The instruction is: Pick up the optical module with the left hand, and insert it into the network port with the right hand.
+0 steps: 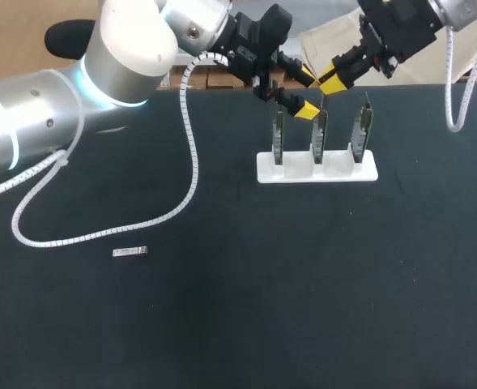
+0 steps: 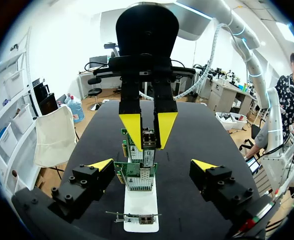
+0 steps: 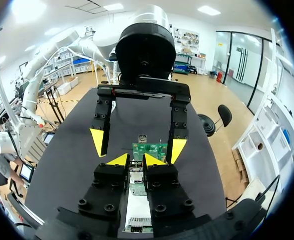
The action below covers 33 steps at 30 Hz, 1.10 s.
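My right gripper [image 3: 136,160] is shut on a small silver optical module [image 3: 136,178], held just above the port edge of the middle network card [image 1: 319,136]. In the left wrist view the same module [image 2: 148,141] sits between the right gripper's yellow fingertips [image 2: 132,129], over the green card [image 2: 137,170]. My left gripper [image 2: 152,164] is open and holds nothing. It faces the right gripper [image 1: 329,81] across the cards, one finger on each side of them. A second module [image 1: 130,252] lies on the black table at the left.
A white holder [image 1: 317,168] at the back middle carries three upright green cards in a row. A white coiled cable [image 1: 191,154] from my left arm trails over the table's left half.
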Available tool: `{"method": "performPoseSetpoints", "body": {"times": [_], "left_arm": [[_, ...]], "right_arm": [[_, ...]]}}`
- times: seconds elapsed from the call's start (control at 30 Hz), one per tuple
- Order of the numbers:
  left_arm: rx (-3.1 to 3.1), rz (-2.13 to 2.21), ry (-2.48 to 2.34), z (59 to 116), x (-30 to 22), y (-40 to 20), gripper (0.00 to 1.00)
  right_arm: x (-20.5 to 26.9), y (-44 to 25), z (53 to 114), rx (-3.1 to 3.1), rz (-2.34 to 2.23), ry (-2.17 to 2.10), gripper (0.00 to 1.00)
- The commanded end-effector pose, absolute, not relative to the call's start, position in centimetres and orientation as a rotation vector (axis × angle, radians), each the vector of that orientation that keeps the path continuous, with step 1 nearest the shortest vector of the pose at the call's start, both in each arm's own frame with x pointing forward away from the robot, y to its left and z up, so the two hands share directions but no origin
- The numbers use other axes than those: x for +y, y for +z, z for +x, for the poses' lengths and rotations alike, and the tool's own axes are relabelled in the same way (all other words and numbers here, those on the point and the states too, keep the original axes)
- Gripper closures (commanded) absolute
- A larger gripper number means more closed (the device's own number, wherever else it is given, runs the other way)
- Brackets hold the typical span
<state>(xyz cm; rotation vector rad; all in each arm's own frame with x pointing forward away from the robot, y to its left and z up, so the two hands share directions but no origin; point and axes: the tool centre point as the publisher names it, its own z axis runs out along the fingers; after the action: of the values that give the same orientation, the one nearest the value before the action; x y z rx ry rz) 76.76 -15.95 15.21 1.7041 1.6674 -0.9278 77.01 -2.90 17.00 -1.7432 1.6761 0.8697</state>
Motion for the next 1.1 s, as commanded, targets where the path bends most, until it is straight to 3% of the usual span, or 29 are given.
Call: {"method": "performPoseSetpoints", "body": {"times": [0.03,1.1], "left_arm": [[1.672,1.709,-0.929,76.94,-16.04,15.29,0.0],[1.672,1.709,-0.929,76.94,-16.04,15.29,0.0]], "right_arm": [[-2.89,16.68,77.11,1.678,-1.743,0.871,1.0],[-2.83,16.95,77.14,1.646,-1.738,0.843,1.0]]}}
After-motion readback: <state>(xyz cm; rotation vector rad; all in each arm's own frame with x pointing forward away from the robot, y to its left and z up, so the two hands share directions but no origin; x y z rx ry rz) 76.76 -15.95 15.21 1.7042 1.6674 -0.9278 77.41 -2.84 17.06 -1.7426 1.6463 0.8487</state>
